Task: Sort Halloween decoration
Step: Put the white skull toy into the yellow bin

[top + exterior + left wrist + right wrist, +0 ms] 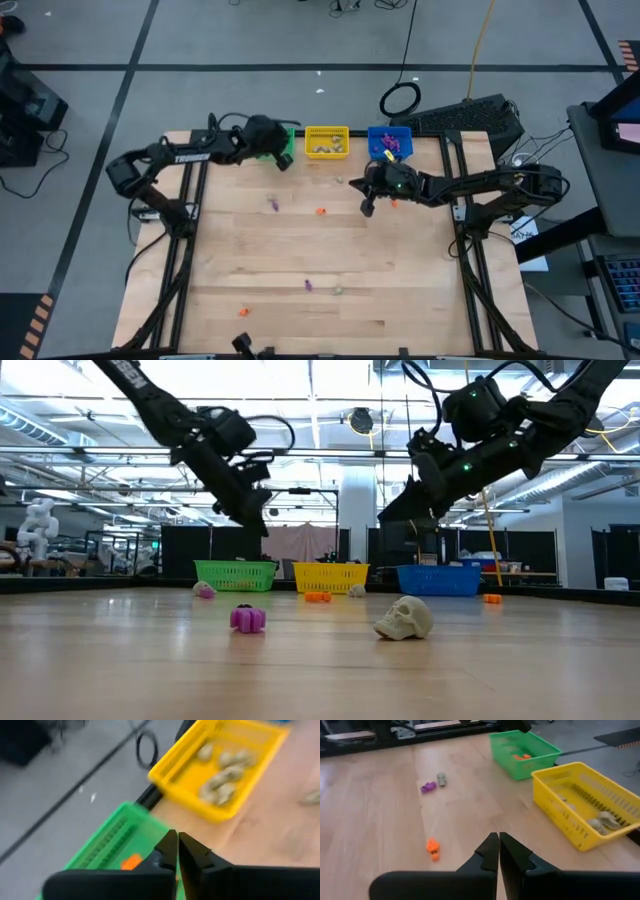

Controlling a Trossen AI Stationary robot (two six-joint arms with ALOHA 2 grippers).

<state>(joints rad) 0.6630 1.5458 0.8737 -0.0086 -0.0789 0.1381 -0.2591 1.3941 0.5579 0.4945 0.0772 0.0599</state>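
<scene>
The Halloween decoration lies scattered on the wooden table: a purple trinket [272,204], an orange one [320,211], another orange one [393,203] and a few near the front edge [308,285]. In the low view a pale skull [405,618] and a purple piece [247,619] rest on the tabletop. My left gripper [177,845] hangs shut and empty over the green basket [115,845], which holds an orange trinket [131,862]. My right gripper [498,845] is shut and empty above the table, near an orange trinket [433,848].
A yellow basket [327,141] with pale pieces and a blue basket [389,141] with purple pieces stand beside the green one along the far edge. A purple and a pale trinket [427,787] lie farther off. Bare wood spreads across the table's middle [300,250].
</scene>
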